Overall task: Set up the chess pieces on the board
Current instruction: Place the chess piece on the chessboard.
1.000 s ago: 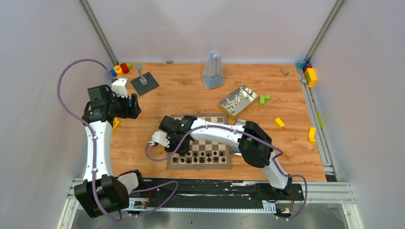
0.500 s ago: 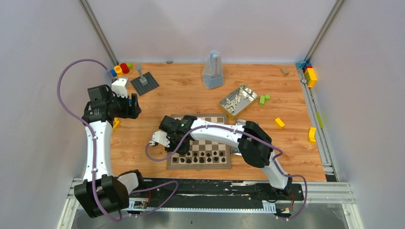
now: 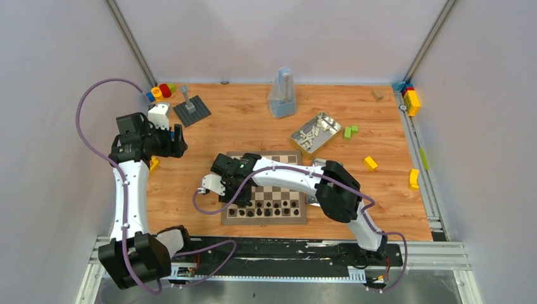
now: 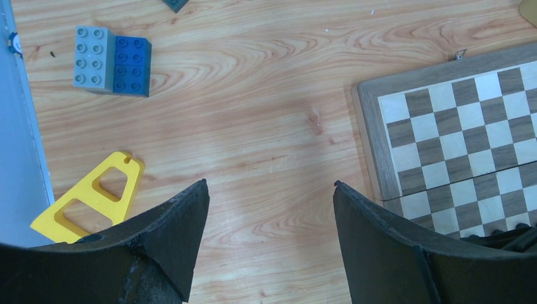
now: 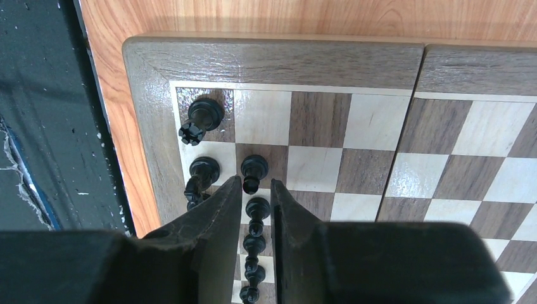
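**Right jaws at a black pawn, left jaws open beside the board**

The board (image 3: 282,158) lies on the wooden surface (image 3: 253,126), in front of the two arms. The black pieces (image 3: 269,208) stand in two rows along its near edge. The right arm (image 3: 285,174) reaches across to the near left corner of the board. In the wrist view a black rook (image 5: 201,117) stands on the corner square. One black pawn (image 5: 254,172) stands upright right at the fingertips (image 5: 231,190) of the right jaws. These jaws are parted only a little, one finger on each side of the pawn (more pawns show in the narrow gap behind it). Whether the pads touch the pawn I cannot tell.

The left jaws are wide open and hold nothing. They hang over bare wood to the left of the board, near a yellow triangular piece (image 4: 95,196).

The cream pieces (image 3: 310,134) lie in a metal tin (image 3: 332,123) beyond the far right corner of the board.
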Tool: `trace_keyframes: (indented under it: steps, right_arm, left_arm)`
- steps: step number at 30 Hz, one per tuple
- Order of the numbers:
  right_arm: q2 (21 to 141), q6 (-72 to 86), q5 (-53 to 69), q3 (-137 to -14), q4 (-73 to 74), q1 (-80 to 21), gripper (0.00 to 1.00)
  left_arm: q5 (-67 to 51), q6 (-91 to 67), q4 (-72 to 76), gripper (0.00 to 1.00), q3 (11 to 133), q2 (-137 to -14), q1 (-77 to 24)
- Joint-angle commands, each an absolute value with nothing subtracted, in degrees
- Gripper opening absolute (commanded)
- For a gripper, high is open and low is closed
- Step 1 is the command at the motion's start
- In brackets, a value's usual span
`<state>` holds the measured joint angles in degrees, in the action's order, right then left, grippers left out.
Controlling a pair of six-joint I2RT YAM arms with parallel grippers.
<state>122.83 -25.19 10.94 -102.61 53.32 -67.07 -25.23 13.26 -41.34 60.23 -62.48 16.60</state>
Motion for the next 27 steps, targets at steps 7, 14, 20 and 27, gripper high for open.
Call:
trace_keyframes:
  steps: [7,14,20,27]
  right_arm:
    - [121.9,-25.3,9.2,-104.9,52.7,-67.4,0.26]
    - [119.6,-25.5,8.5,-106.6,52.9,-67.4,0.31]
    - [116.7,-25.4,7.2,-106.7,53.1,-66.6,0.33]
    - [110.4,-24.1,8.7,-101.6,53.4,-62.1,0.33]
  left_arm:
    - [-26.2,13.4,-40.3,0.8,61.5,-62.4,17.2]
    - [-26.1,13.4,-40.2,0.8,61.5,-62.6,17.2]
    - [-26.2,13.6,-40.0,0.8,61.6,-62.5,17.2]
    - [-27.1,14.2,-39.8,0.8,61.4,-61.9,17.2]
